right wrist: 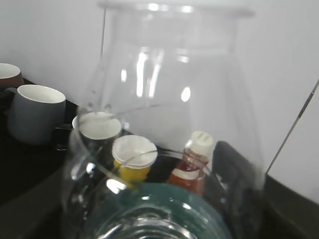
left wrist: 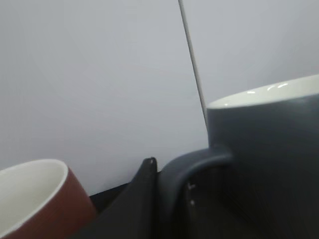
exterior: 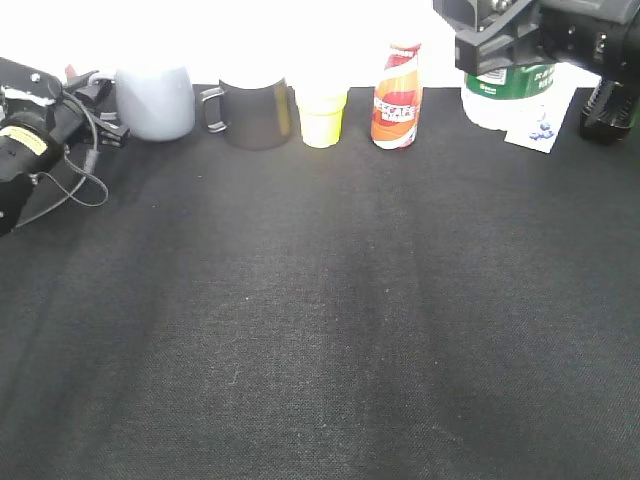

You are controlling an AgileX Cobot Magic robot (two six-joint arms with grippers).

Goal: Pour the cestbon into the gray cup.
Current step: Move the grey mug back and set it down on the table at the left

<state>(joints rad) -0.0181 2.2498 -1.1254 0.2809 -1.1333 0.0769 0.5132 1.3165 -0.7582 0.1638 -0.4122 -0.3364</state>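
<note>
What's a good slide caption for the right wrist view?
Close behind a clear plastic green-labelled water bottle, looking through it at a blue-gray mug, yellow cup and orange bottle.

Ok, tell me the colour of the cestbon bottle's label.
Green with white marks on the cestbon, clearest in the exterior view.

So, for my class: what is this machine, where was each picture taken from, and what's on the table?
It is a robot with two arms. The wide picture looks across a black table; the other two come from wrist cameras. At the back stand a gray cup, black mug, yellow cup, orange bottle and the cestbon. The left end effector sits beside the gray cup, the right end effector at the cestbon; the right one is gripping the bottle.
</note>
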